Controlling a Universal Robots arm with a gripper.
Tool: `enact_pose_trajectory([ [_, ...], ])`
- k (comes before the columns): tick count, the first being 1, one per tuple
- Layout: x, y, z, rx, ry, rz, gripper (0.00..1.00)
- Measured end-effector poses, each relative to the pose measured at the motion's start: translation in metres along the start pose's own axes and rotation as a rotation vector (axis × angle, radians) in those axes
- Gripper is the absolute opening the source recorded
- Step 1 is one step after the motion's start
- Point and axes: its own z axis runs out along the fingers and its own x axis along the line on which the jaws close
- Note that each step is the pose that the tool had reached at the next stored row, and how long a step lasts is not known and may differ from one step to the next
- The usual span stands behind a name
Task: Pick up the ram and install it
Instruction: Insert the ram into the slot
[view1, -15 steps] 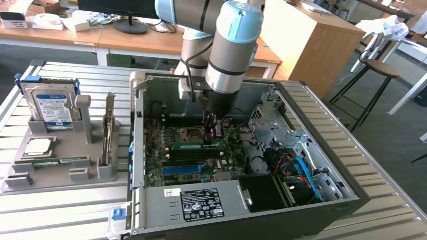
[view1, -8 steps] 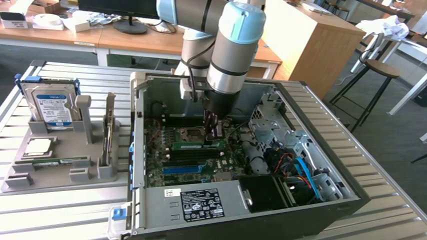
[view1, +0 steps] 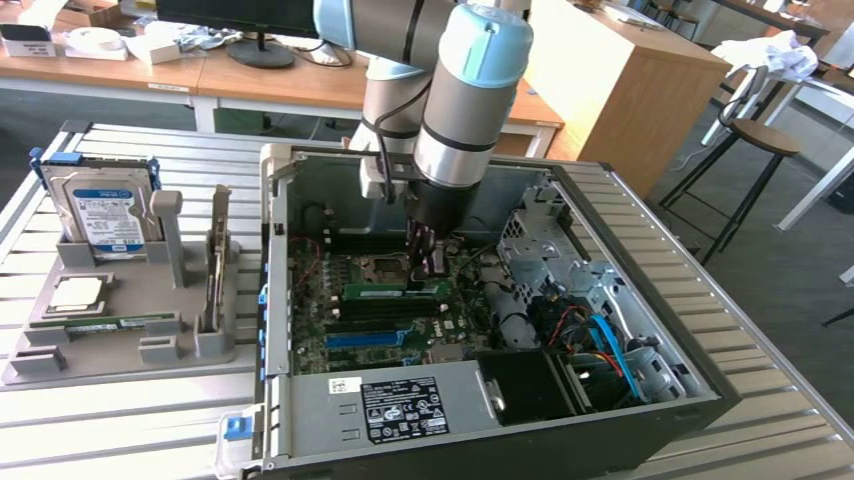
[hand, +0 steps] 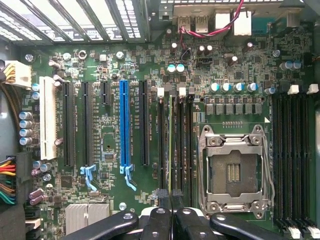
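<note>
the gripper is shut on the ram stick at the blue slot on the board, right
Not the blue slot. The gripper is shut on the ram stick at the black slots right beside the processor socket. The blue slot lies further off across the board. The wrist view shows it.

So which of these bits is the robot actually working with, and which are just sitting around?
Part of the job:
ram, the green stick, jaws shut on its end
black memory slots on the motherboard
open computer case

Just lying about:
hard drive in the grey holder
upright expansion card beside it
stool on the floor
</note>
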Motion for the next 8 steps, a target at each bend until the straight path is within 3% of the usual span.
enact_pose_trajectory([
  [8,0.0003,-0.0003,0.0002,-0.0035,0.0,-0.001,0.11],
])
